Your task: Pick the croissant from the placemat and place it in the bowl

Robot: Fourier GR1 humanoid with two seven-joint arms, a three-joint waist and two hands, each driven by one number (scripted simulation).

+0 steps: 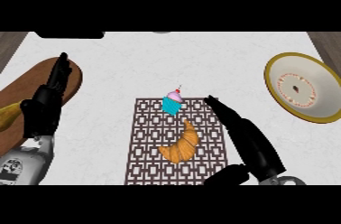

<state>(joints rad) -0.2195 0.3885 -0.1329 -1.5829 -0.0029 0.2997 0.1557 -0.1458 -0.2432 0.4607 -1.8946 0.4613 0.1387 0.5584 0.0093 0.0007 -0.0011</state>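
A golden-brown croissant lies on the dark patterned placemat in the middle of the counter. My right hand hovers just right of the croissant, fingers straight and pointing up-left, thumb low near the mat's bottom edge; it holds nothing. The cream bowl with a gold rim sits at the far right. My left hand rests open at the left, fingers up, over a wooden board.
A cupcake with a blue wrapper and pink frosting stands at the placemat's top edge, just above the croissant. A brown wooden board lies at the left with a yellow item on it. A dark object sits at the back.
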